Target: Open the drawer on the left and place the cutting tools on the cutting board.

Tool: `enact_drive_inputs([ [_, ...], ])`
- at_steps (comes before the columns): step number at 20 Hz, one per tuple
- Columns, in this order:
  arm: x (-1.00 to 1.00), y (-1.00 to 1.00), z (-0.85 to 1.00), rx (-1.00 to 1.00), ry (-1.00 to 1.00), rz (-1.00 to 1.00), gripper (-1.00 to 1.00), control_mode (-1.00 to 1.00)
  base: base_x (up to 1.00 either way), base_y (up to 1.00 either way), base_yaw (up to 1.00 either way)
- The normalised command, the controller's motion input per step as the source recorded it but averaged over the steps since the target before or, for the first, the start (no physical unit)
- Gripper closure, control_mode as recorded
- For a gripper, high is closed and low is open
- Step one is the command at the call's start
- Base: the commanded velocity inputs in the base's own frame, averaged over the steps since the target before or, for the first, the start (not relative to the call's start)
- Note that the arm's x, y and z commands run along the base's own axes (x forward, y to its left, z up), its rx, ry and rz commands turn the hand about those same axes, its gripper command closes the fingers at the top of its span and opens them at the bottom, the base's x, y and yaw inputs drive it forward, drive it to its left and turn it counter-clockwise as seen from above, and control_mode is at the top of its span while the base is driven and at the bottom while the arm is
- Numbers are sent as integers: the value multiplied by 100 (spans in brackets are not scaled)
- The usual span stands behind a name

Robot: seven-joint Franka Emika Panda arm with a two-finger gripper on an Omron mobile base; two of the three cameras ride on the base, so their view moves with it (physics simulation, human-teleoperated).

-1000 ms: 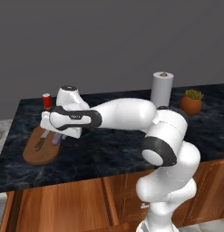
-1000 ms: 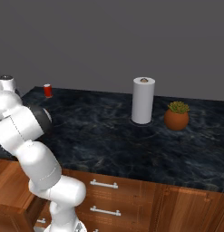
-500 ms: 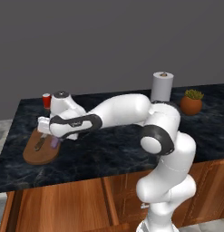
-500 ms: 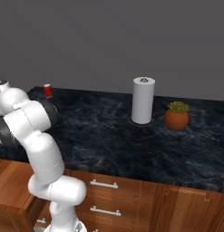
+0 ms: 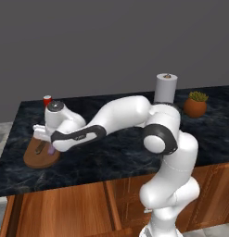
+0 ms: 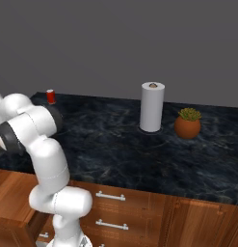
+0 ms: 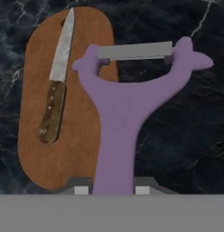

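Since the earlier frames the arm has been swinging lower and nearer, so the hand is now sitting down close over the cutting board [image 5: 40,155] at the left end of the dark marble desk [image 5: 111,152], with the elbow bending further forward. The pincer [image 7: 109,189] is clenching the slim handle of the purple peeler [image 7: 131,104] between its two fingertips [image 7: 81,188]; the Y-shaped head with its silver blade is pointing away from the hand, hanging partly over the board's edge and partly over bare marble. The knife [image 7: 56,88] is lying flat on the brown board, blade toward the far rounded end, dark handle toward the near end, just beside the peeler but apart from it. The board is lying near the desk's left edge. A red can [image 5: 47,100] is standing behind the hand; the paper towel roll [image 6: 152,107] and potted plant [image 6: 188,122] are well apart to the right, with open marble between.
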Motion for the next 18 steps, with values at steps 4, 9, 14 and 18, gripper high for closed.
enact_drive_inputs([
  [4, 3, 9, -23, 0, -11, 0, 100, -100, 0, 0, 0],
  [9, 10, 0, -17, 0, -7, 0, 100, -100, 0, 0, 0],
  [14, 25, 0, -14, 0, -5, 0, 100, -100, 0, 0, 0],
  [18, 33, 5, -11, 0, -4, -2, 100, -100, 0, 0, 0],
])
